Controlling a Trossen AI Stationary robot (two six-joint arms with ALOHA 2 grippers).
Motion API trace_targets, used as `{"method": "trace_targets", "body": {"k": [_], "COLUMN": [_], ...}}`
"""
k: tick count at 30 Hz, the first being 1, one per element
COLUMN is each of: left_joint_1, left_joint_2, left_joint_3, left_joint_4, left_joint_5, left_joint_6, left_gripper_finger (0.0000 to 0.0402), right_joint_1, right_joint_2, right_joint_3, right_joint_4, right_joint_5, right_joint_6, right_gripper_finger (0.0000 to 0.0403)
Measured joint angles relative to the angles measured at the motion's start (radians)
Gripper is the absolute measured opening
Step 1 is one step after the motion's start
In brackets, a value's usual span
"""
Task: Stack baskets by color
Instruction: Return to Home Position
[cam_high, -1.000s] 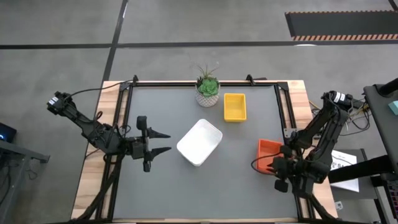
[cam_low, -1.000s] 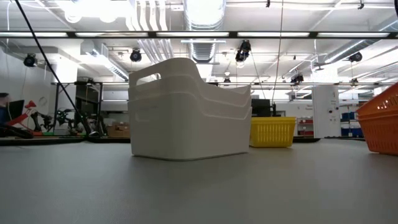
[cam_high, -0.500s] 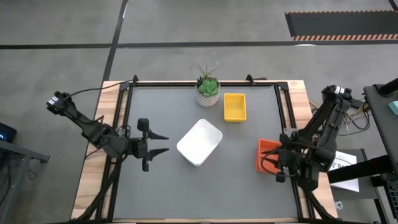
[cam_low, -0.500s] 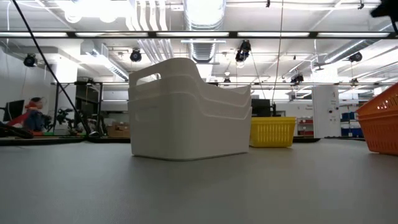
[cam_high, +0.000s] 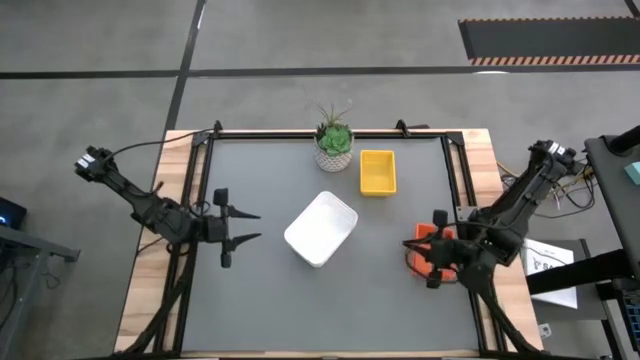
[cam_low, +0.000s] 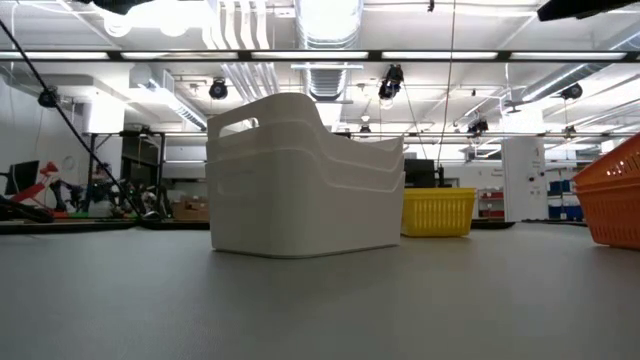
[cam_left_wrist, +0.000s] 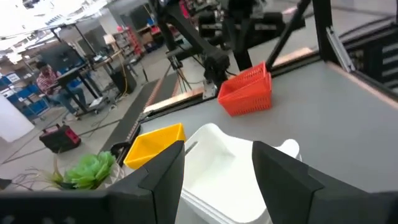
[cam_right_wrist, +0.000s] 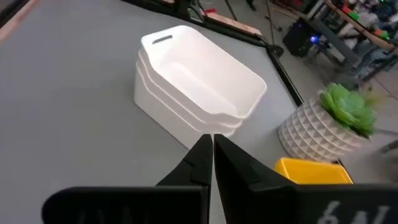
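Observation:
A stack of white baskets (cam_high: 321, 229) rests on its base at the table's middle, also seen in the low view as the white stack (cam_low: 305, 180). A yellow basket (cam_high: 377, 171) stands at the far side beside a potted plant (cam_high: 334, 145). An orange basket (cam_high: 421, 237) sits near the right edge. My left gripper (cam_high: 247, 225) hovers open left of the white stack, pointing at it; my left gripper (cam_left_wrist: 217, 180) has nothing between its fingers. My right gripper (cam_right_wrist: 211, 149) is shut and empty, above the orange basket, pointing toward the white stack (cam_right_wrist: 199, 87).
Black rails (cam_high: 455, 180) run along the table's left, right and far sides. Bare grey mat lies along the near side. The right arm (cam_left_wrist: 211, 56) stands behind the orange basket (cam_left_wrist: 249, 93) in the left wrist view. A person sits in the room beyond.
My left gripper has drawn back toward the table's left edge and sunk a little, staying open. My right gripper has risen above the orange basket, moved toward the table's left and rolled, tipping up from pointing steeply down. The baskets have kept still.

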Motion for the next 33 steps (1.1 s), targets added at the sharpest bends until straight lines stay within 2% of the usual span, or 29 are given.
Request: {"method": "trace_targets", "body": {"k": [6, 12, 15, 18, 20, 26, 30, 33], "left_joint_1": [0.000, 0.007, 0.012, 0.014, 0.014, 0.015, 0.014, 0.014], "left_joint_2": [-0.106, -0.186, -0.219, -0.280, -0.326, -0.444, -0.516, -0.557], "left_joint_3": [-0.081, -0.174, -0.222, -0.275, -0.308, -0.412, -0.473, -0.507], "left_joint_4": [0.050, 0.124, 0.132, 0.127, 0.137, 0.132, 0.131, 0.131], "left_joint_5": [0.000, 0.000, -0.001, -0.033, -0.052, -0.173, -0.291, -0.319], "left_joint_6": [0.022, 0.084, 0.098, 0.099, 0.099, 0.099, 0.069, 0.021], "left_gripper_finger": [0.0173, 0.0173, 0.0173, 0.0173, 0.0173, 0.0173, 0.0173, 0.0173], "right_joint_1": [-0.111, -0.304, -0.442, -0.572, -0.629, -0.670, -0.668, -0.668], "right_joint_2": [-0.002, -0.042, -0.093, -0.158, -0.209, -0.428, -0.593, -0.708], "right_joint_3": [-0.076, -0.221, -0.305, -0.391, -0.445, -0.581, -0.660, -0.710], "right_joint_4": [0.277, 0.575, 0.701, 0.813, 0.871, 0.895, 0.896, 0.897], "right_joint_5": [-0.149, -0.366, -0.518, -0.715, -0.791, -0.791, -0.791, -0.792], "right_joint_6": [-0.284, -0.587, -0.687, -0.802, -0.823, -0.819, -0.781, -0.782], "right_gripper_finger": [0.0009, 0.0009, 0.0008, 0.0008, 0.0008, 0.0008, 0.0008, 0.0008]}}
